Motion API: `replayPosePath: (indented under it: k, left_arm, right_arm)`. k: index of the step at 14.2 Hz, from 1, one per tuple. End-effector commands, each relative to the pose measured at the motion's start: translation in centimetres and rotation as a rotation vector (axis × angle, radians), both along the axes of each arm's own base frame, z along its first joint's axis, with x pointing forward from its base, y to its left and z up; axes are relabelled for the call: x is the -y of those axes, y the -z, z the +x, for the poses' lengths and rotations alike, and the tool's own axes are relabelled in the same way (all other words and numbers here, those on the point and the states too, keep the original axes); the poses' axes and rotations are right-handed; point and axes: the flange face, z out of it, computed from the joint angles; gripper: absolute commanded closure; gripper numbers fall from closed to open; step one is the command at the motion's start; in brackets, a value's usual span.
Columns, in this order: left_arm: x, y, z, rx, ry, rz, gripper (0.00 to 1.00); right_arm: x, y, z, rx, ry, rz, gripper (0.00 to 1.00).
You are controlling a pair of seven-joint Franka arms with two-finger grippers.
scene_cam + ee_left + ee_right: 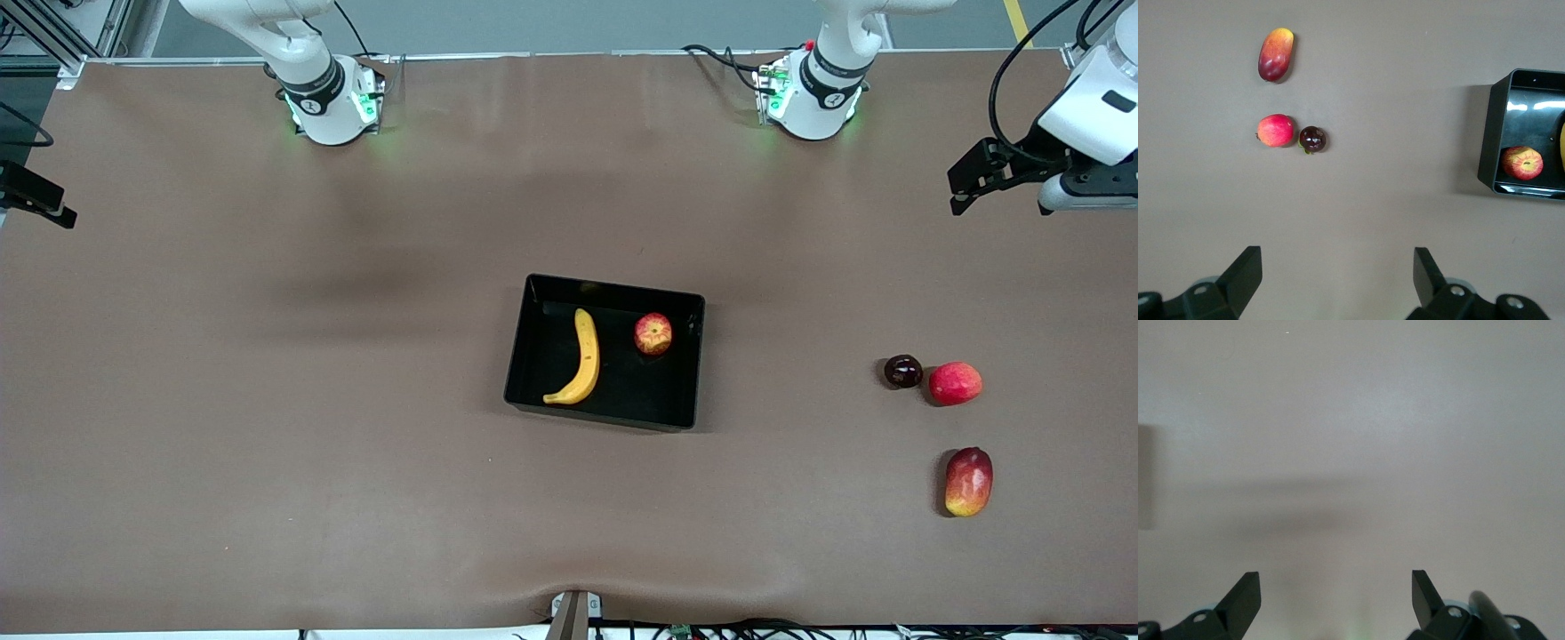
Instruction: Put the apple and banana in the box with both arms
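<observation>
Box (533, 351): mid-counter (267, 400); banana (582, 360) and apple (653, 333) lie inside, apart.
Left wrist view: banana (1562, 143) cut off at the frame edge; apple (1522, 163) seen whole.
Left gripper (1338, 273): spread, empty, over the left arm's end of the counter.
Right gripper (1336, 593): spread, empty; partly seen at the front view's left edge, over bare counter.
Spare fruit: mango (968, 481), red-pink fruit (955, 383), dark fruit (902, 371), well apart from the box.

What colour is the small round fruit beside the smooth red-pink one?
Dark purple-maroon fruit, glossy; clearest in the left wrist view.
</observation>
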Motion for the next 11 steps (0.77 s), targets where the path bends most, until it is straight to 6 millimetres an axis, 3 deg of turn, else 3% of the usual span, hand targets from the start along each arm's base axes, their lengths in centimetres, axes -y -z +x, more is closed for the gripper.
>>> replayPosePath:
  k: [1,5,11]
  left_arm:
    - [-0.08,-0.97,-0.49,0.002,0.000,-0.063,0.00]
    - [-0.08,-1.68,-0.96,-0.036,-0.001,-0.063,0.00]
    - [0.52,-1.07,-0.66,-0.079,-0.003,-0.060,0.00]
  right_arm:
    - [0.29,-0.26,-0.16,-0.001,0.003,-0.014,0.00]
    - [0.29,-0.26,-0.16,-0.001,0.002,-0.014,0.00]
    - [0.29,-0.33,-0.16,0.000,0.002,-0.014,0.00]
